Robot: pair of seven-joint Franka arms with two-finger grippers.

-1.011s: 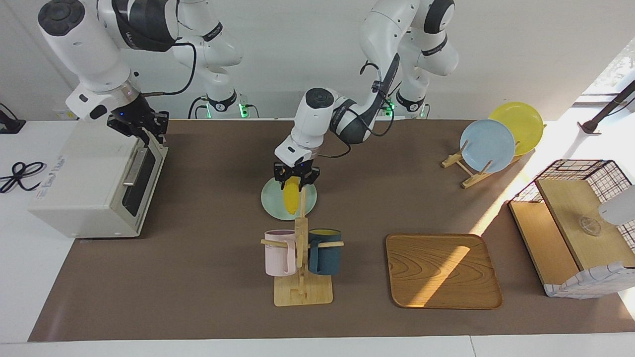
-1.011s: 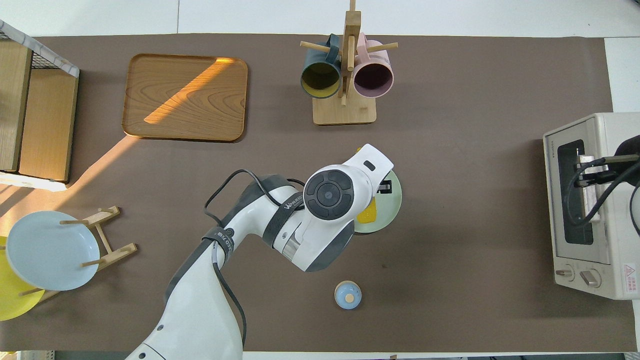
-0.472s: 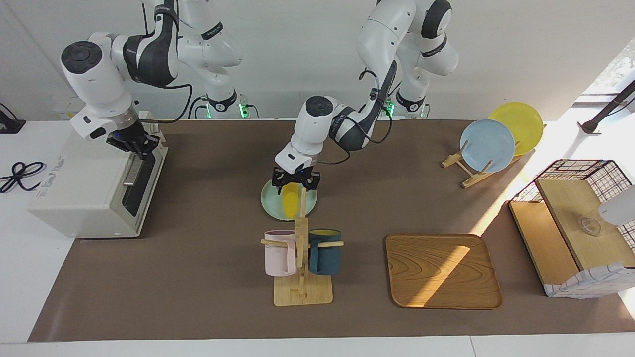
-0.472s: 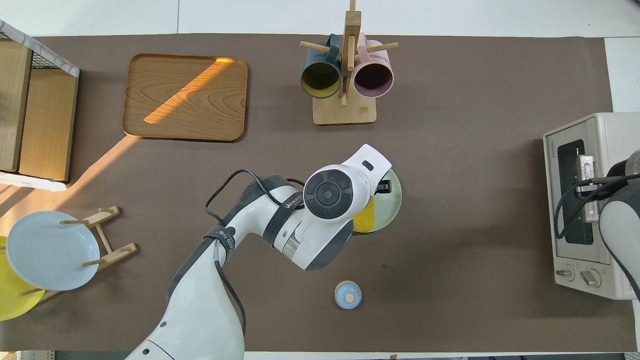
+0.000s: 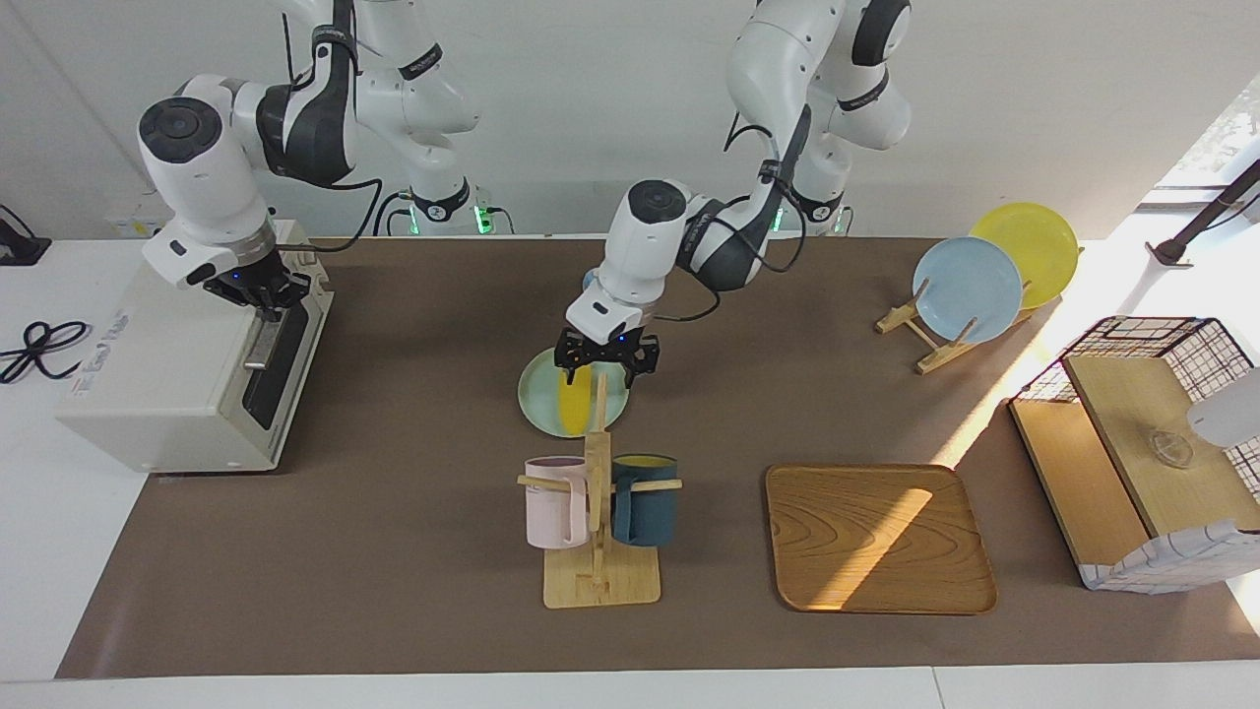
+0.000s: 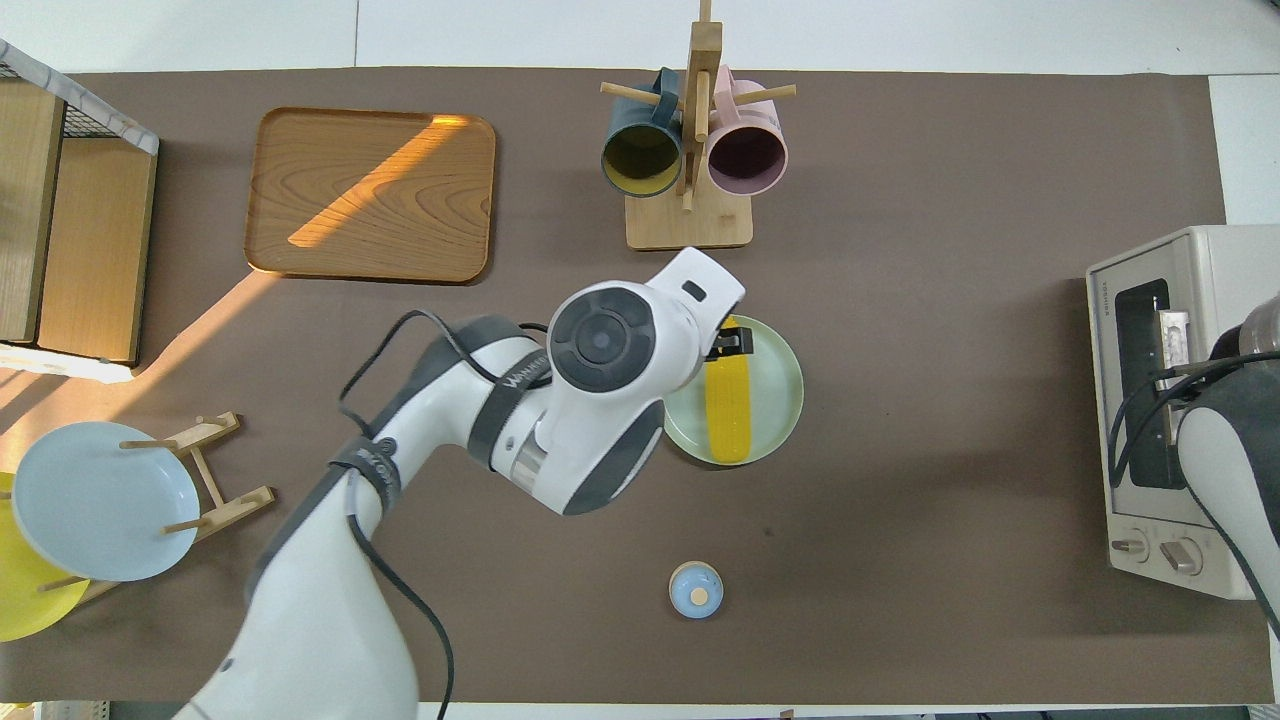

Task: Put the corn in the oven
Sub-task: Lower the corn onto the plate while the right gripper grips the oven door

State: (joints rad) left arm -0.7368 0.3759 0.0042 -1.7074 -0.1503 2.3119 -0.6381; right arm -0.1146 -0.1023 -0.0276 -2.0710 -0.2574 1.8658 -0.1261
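- Smooth yellow corn cob [image 5: 573, 400] lies on a pale green round plate [image 5: 543, 414].
- Left pincer [image 5: 605, 362], fingers apart, over it.
- Right pincer [image 5: 264, 300], fingertips together, at the off-white toaster oven's [image 5: 177, 374] door handle.

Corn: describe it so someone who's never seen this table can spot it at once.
Start at the wooden mug rack mid-table; the pale green plate sits just nearer to the robots. The corn lies flat on that plate, below the left gripper. It is a long tapering bright yellow cob, unlike the round yellow plate on the dish stand.
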